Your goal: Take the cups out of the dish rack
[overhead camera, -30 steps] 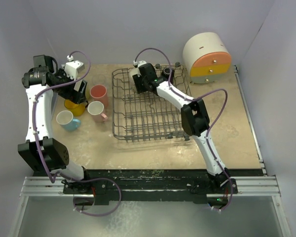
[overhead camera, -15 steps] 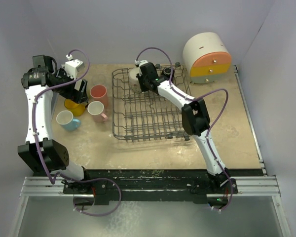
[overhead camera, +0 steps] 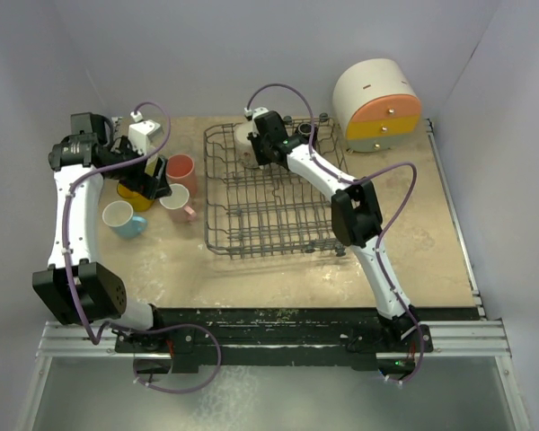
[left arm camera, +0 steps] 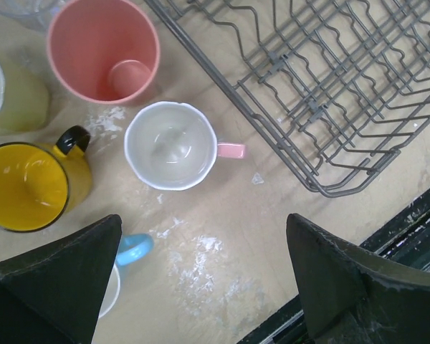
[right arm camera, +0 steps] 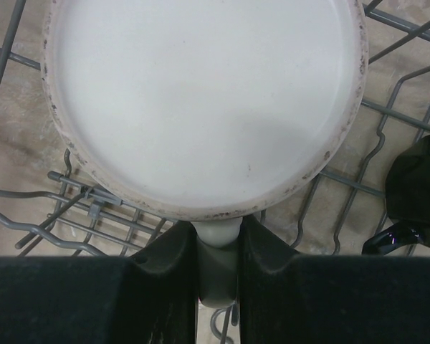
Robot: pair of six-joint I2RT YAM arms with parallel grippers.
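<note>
The right jaws are pinching the handle (right arm camera: 216, 240) of the cream cup (right arm camera: 201, 93), closed tightly on it. That cup is sitting inside the dish rack (overhead camera: 269, 211), at its far left corner, resting on the wires. The black cup (right arm camera: 416, 186) is lying in the rack too, just right of the cream one along the far side.

The left jaws are standing wide open and gripping nothing, hovering above the tabletop (overhead camera: 413, 233) left of the rack. Below them, outside the rack, six cups are standing upright in a cluster: the salmon cup (left arm camera: 104, 50) and the pink-handled white cup (left arm camera: 170, 145) nearest the rack, then the orange-yellow cup (left arm camera: 25, 186), the yellow-green cup (left arm camera: 18, 93), the clear glass cup and the light blue cup (overhead camera: 119, 217) farther from it. A round white container (overhead camera: 377, 106) is sitting off the rack's far right corner.
</note>
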